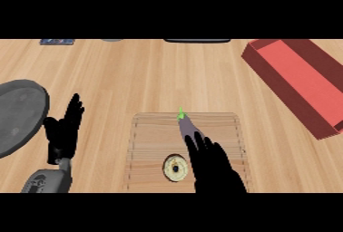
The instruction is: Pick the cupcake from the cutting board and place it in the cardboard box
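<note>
Right hand (213,167): fingers (199,144) extended and spread, holding nothing, positioned over the cutting board (150,136). Fingertips overlap the lower end of an eggplant (187,125); contact cannot be confirmed. The cupcake (175,167) sits on the board at 9 o'clock of the palm, just beside it. The red cardboard box (298,81) lies at 2 o'clock, well apart. Left hand (61,133): fingers straight, resting at 9 o'clock beside a grey plate (19,115) on the table (134,72).

I see two matte black hands, left hand (61,131) and right hand (211,165); below the left's wrist, a grey rounded forearm (46,181).
</note>
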`<state>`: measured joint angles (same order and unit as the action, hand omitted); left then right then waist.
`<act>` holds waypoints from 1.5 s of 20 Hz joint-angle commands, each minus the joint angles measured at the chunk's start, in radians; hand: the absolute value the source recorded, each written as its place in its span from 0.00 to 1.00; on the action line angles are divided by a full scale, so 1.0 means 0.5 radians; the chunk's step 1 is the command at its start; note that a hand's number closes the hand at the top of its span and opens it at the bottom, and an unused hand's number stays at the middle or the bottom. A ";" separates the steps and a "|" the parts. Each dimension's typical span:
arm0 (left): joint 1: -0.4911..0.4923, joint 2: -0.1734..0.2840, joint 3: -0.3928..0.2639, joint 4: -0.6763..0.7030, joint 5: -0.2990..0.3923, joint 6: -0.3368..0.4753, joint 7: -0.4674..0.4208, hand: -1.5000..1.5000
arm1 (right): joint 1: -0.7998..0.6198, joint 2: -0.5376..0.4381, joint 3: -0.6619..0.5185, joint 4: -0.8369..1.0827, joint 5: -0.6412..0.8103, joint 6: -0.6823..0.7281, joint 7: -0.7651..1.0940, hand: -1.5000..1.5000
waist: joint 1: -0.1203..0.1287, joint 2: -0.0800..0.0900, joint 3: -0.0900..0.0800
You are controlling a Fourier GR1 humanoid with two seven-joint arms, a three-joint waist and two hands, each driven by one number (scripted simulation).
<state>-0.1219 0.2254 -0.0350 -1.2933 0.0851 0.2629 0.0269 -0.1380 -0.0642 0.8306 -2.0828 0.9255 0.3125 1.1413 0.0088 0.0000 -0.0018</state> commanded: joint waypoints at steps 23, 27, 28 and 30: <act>0.075 -0.063 -0.013 -0.057 -0.043 -0.002 -0.008 0.50 | -0.413 0.126 0.075 0.671 -0.231 -0.234 0.683 0.00 | 0.011 -0.003 0.001; 0.049 -0.043 -0.019 -0.049 -0.059 -0.027 0.010 0.50 | -0.489 0.126 0.002 0.811 -0.260 -0.223 0.609 0.00 | 0.005 0.000 0.002; 0.097 -0.020 0.031 -0.050 -0.024 -0.050 -0.046 0.50 | -0.417 0.126 0.091 0.797 -0.201 -0.263 0.632 0.00 | 0.003 -0.003 0.001; 0.034 -0.024 0.052 -0.019 -0.026 -0.019 0.017 0.50 | -0.508 0.126 0.017 0.752 -0.285 -0.170 0.691 0.00 | 0.002 -0.004 0.001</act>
<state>-0.1029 0.2128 -0.0166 -1.2989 0.0730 0.2474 0.0209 -0.3356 -0.0250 0.8441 -1.7148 0.8138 0.1726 1.2375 0.0085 -0.0011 -0.0013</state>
